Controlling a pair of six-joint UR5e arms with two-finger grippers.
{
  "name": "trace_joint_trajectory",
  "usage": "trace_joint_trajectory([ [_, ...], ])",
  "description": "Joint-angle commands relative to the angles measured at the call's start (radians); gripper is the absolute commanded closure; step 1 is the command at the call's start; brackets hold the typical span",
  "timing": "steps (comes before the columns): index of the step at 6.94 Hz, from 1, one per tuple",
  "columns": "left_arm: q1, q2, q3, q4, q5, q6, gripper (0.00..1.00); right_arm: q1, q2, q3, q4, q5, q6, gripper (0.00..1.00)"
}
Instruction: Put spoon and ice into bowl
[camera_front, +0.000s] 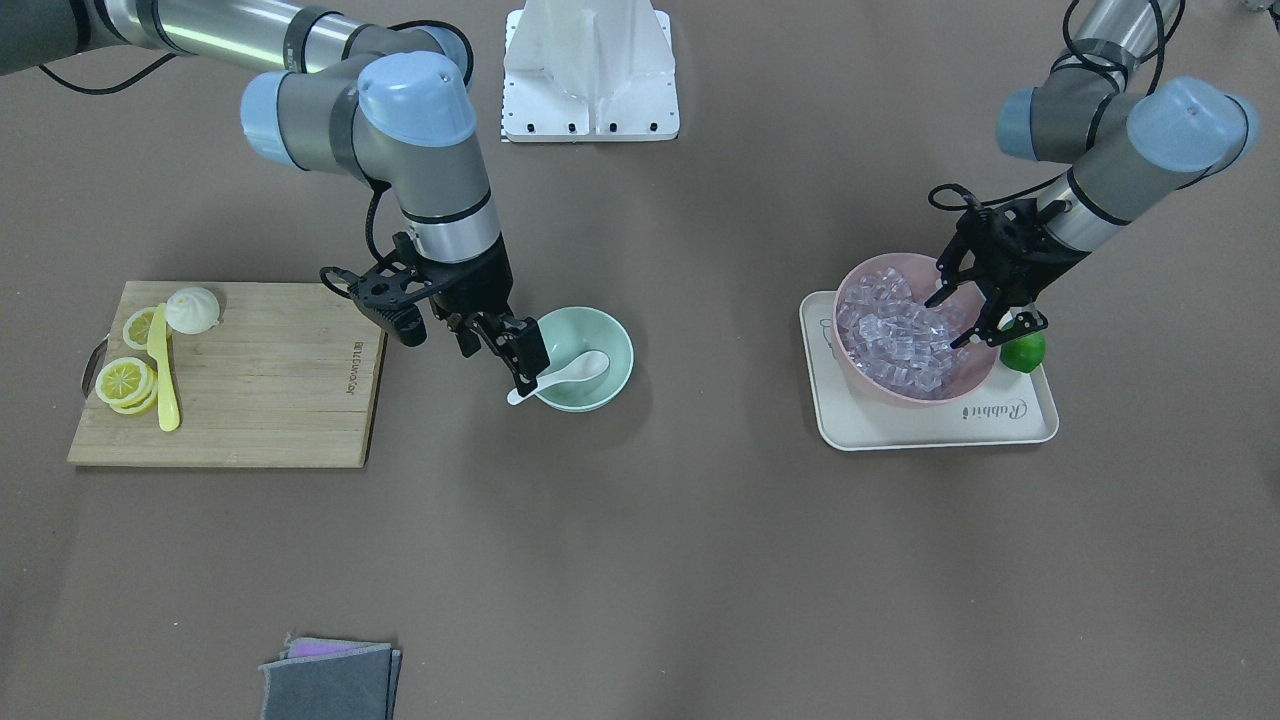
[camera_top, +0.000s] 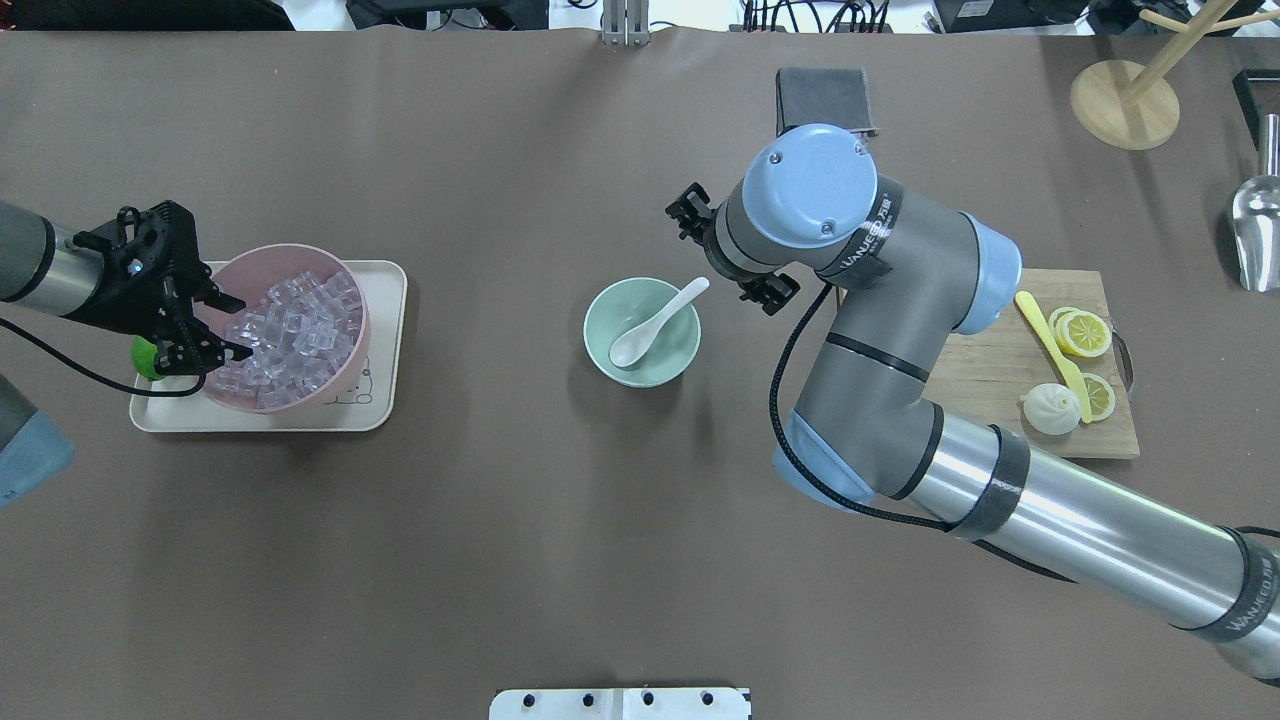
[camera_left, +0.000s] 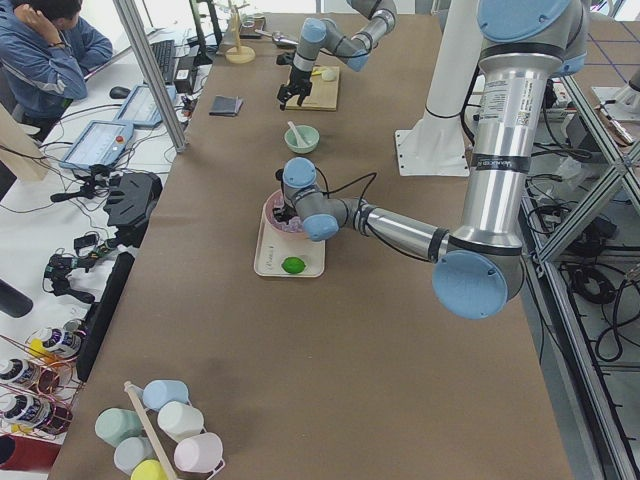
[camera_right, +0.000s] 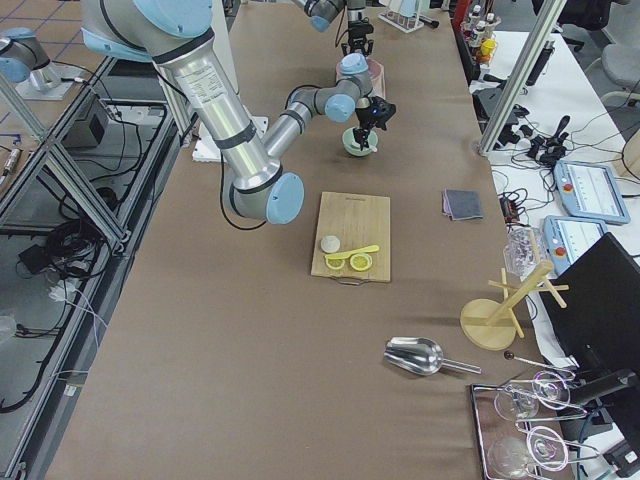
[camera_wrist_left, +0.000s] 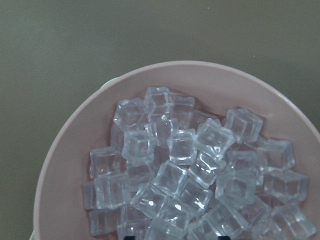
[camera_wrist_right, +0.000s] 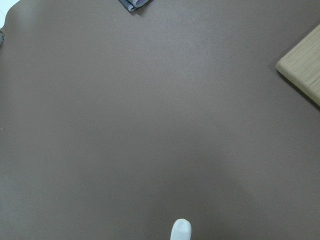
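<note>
— Where do our jaws stand?
— Our right jaws are spread apart and grip nothing. They hang well above the handle of the spoon (camera_top: 645, 325), not touching it. The spoon lies in the bowl (camera_top: 672, 352), scoop on the bottom, handle leaning over the far right rim.
— And the other pair?
— Our left jaws are released too and empty. They hover over the left edge of the pink bowl (camera_top: 290, 256), just above the ice (camera_top: 290, 335). All the ice we see is heaped in that pink bowl, well apart from the mint one, on the left.
— What crowds us there?
— The pink bowl sits on a cream tray (camera_top: 385, 300). A lime (camera_front: 1023, 352) lies on the tray just beside the pink bowl, under our left wrist.
— And on the right?
— A wooden board (camera_front: 270, 400) lies near the bowl, bearing a yellow knife (camera_front: 165, 385), lemon slices (camera_front: 122, 380) and a white bun (camera_front: 192, 310). At the far edge of the desk (camera_top: 500, 500) lies a grey cloth (camera_front: 330, 685); near us stands a white mount (camera_front: 590, 70).
</note>
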Motion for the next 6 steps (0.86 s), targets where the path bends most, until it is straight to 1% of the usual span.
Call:
trace_joint_trajectory([
  [1,0.003,-0.002,0.010,0.000,0.001,0.021,0.37,0.003,-0.018,0.083,-0.080,-0.004,-0.008,0.00],
  [3,0.003,-0.016,0.013,0.000,0.001,0.020,0.52,0.004,-0.033,0.097,-0.085,-0.004,-0.008,0.00],
  [4,0.003,-0.016,0.011,0.000,0.001,0.019,0.70,0.004,-0.053,0.120,-0.085,-0.002,-0.008,0.00],
  [5,0.003,-0.017,0.013,0.003,0.000,0.019,0.79,0.004,-0.056,0.128,-0.087,-0.002,-0.008,0.00],
  [6,0.003,-0.018,0.013,0.006,-0.002,0.019,1.00,0.004,-0.056,0.128,-0.087,-0.002,-0.008,0.00],
])
